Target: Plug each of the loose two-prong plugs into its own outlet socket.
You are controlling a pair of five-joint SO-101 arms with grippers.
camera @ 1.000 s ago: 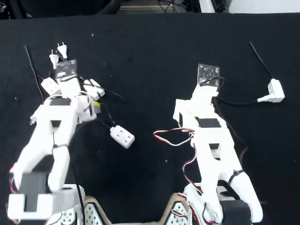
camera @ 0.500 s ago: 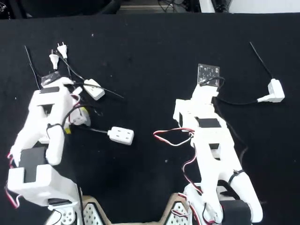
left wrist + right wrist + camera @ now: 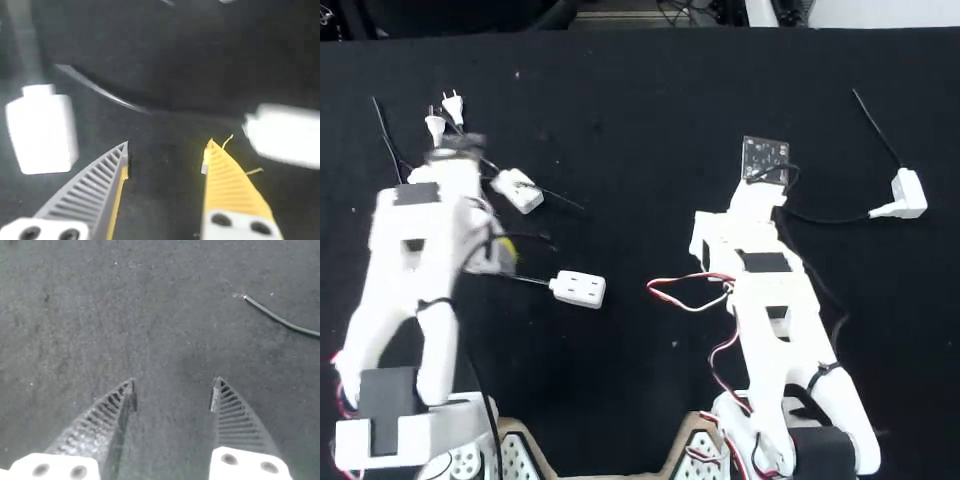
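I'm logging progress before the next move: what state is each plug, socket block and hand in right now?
Left hand: open, empty.
Right hand: open, empty.
Far small plug: loose on the table, unplugged.
Near small plug: loose on the table, unplugged.
Upper socket block: on the table, no plug seen in it.
Lower socket block: lying flat, sockets empty.
Right-side plug: plugged into a socket block.

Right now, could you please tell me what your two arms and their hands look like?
The left arm and right arm are white plastic with black blocks. The left hand has one grey ribbed finger and one yellow finger; the right hand has two dark ribbed fingers. A red-and-white cable loops beside the right arm.
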